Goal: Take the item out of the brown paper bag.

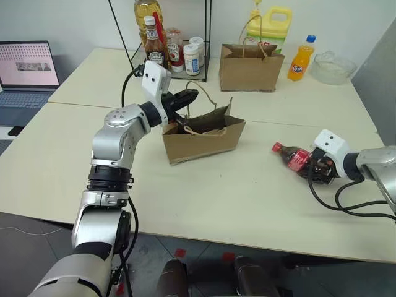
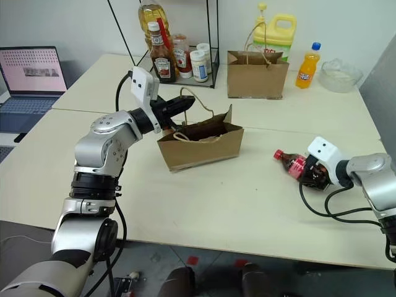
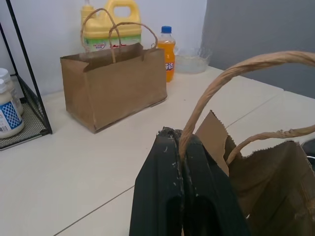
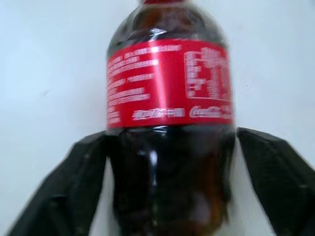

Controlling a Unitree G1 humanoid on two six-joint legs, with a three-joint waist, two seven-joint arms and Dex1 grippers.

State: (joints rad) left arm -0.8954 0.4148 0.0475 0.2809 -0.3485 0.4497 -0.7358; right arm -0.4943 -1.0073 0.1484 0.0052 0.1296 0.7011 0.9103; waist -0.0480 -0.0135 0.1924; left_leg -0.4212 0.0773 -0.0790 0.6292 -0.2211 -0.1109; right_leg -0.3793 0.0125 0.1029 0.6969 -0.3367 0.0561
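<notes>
I have the cola bottle [image 1: 297, 158] lying on the table [image 1: 247, 192], right of the brown paper bag [image 1: 204, 137] | right gripper [image 4: 162, 162] spread, straddling it | left gripper [image 3: 182, 187] pinching a twine handle [image 3: 216, 88] | I'd back straight off without rolling it.
</notes>
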